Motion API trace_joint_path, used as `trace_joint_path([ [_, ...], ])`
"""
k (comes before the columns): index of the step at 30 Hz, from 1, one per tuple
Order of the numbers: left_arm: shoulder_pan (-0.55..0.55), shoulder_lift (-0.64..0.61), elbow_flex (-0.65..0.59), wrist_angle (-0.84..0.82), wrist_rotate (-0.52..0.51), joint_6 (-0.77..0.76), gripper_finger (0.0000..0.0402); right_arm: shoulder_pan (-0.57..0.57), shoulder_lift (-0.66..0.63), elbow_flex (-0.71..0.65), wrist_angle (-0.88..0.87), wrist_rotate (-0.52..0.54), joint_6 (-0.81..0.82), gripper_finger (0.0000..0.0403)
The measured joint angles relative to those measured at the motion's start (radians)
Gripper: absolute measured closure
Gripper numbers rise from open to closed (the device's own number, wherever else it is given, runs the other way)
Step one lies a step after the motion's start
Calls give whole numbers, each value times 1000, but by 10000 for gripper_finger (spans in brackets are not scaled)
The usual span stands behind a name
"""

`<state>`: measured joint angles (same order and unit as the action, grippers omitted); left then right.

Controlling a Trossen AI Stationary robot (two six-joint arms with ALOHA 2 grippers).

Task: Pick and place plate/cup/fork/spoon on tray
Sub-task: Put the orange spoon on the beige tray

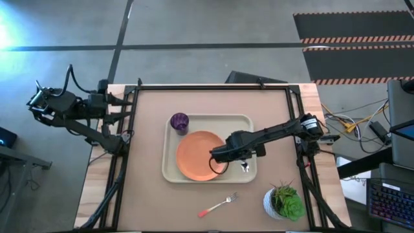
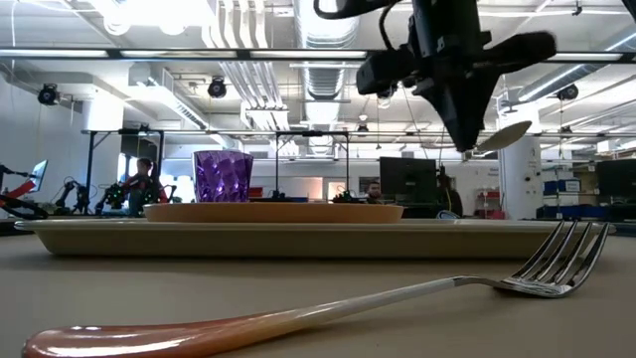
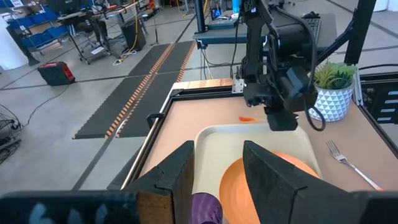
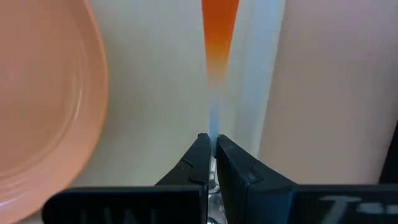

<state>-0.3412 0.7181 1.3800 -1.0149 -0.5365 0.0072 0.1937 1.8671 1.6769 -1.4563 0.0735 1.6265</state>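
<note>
The cream tray [image 1: 249, 123] lies mid-table. On it are the orange plate [image 1: 197, 155] and the purple cup [image 1: 179, 122]; both also show in the low view, the plate [image 2: 273, 212] and the cup [image 2: 223, 176]. My right gripper [image 1: 240, 162] hangs over the tray's right part, beside the plate, shut on the spoon [image 2: 502, 134]. The fork [image 1: 220, 206] lies flat on the table in front of the tray. My left gripper [image 3: 217, 168] is open and empty, off the table's left edge. My right gripper pinches the spoon's thin silver stem [image 4: 212, 127] between its two fingertips, between the bowl and the orange handle [image 4: 221, 31]. The fingers come from above, pointing down. The spoon is lifted clear above the tray, its bowl [image 2: 502, 134] sticking out sideways past the fingertips.
A white pot with a green plant [image 1: 283, 202] stands at the table's near right corner, right of the fork. A dark frame runs along the table's edges [image 1: 213, 86].
</note>
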Motion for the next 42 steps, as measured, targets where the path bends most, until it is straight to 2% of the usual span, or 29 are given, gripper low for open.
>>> trace_joint_path([
  [3, 0, 2, 0, 0, 0, 0, 282, -10, 0, -15, 11, 48, -180, 395],
  [6, 0, 4, 0, 0, 0, 0, 282, -17, 0, -18, 12, 35, -462, 395],
  [11, 0, 11, 0, 2, -4, -1, 282, -16, 0, -4, 15, -102, -976, 395],
  [16, 0, 29, 0, 3, -49, -2, 282, -15, 0, 0, 11, -277, -1272, 395],
  [21, 1, 48, 0, 10, -50, -2, 282, 12, 0, 0, -107, -285, -1556, 395],
  [23, 1, 54, 0, 23, -51, -4, 282, 20, 0, -5, -121, -244, -1638, 395],
  [28, 1, 64, 0, 58, -63, -4, 282, 35, -2, -9, -116, -46, -1917, 395],
  [33, 1, 75, 0, 68, -99, -24, 282, 17, 1, -45, -105, 1, -2086, 395],
  [35, 1, 79, 0, 67, -108, -28, 282, 15, 1, -60, -94, 103, -2219, 395],
  [37, 1, 81, 0, 68, -113, -36, 282, 17, 1, -72, -27, 214, -2349, 395],
  [39, 1, 87, 0, 68, -117, -55, 282, 4, 1, -74, 71, 233, -2361, 395],
  [42, 0, 91, 0, 68, -126, -73, 282, -15, 1, -79, 198, 280, -2464, 395],
])
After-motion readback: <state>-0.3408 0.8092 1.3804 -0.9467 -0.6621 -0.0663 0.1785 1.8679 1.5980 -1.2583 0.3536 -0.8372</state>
